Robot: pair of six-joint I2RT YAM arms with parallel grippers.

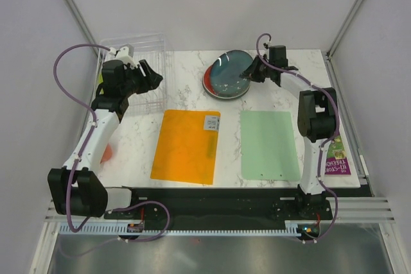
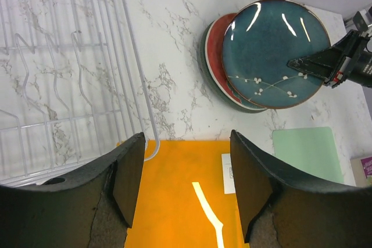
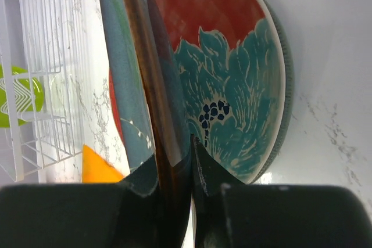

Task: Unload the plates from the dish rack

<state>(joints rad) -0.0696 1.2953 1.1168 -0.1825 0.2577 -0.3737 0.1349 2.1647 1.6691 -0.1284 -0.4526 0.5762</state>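
Right wrist view: right tool (image 3: 174, 161) pinches the blue plate (image 3: 119, 85), tilted over the red plate (image 3: 221, 56); left tool (image 2: 185, 143) gapes empty. Next: lower, release.

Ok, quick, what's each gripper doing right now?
Left gripper: open, holding nothing.
Right gripper: closed on the rim of the blue plate.

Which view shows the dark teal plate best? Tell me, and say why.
Left wrist: the dark teal plate faces that camera nearly whole, white blossoms and reddish rim plain. Top external shows it small and glary. Right wrist sees only its rim edge-on, clamped in the right tool.
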